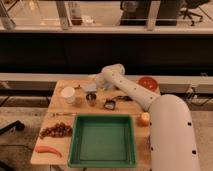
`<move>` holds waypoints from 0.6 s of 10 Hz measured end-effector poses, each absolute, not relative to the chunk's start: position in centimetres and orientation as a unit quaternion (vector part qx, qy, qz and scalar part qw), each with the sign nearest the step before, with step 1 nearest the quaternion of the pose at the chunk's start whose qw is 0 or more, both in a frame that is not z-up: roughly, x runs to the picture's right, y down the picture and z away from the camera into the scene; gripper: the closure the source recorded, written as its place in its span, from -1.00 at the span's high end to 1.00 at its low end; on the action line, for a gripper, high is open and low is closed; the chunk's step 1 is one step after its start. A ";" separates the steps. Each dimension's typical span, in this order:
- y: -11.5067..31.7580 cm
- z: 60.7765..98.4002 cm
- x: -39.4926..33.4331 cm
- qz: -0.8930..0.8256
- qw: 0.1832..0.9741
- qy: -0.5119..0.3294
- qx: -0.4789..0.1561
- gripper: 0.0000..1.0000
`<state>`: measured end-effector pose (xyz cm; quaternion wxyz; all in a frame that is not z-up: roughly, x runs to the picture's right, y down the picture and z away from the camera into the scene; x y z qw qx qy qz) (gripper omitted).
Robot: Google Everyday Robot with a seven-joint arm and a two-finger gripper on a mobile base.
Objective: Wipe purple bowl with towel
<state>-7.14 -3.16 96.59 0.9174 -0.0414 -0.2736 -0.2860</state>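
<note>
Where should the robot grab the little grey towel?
Probably by its near edge, coming straight down from above. The towel lies flat on the table, right of the white cup, so only a pinched-up edge offers a hold. The gripper is at the towel's far side.

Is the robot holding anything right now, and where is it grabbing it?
It cannot be told. The tool is at the far side of the table, by the towel, but the arm hides whether it grips anything.
</note>
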 end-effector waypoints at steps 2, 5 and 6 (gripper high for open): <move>-3.1 96.8 -7.6 -0.289 0.915 -0.279 -0.039 0.60; -2.9 97.4 -8.2 -0.292 0.912 -0.286 -0.040 0.60; -2.7 97.7 -8.4 -0.292 0.911 -0.288 -0.042 0.60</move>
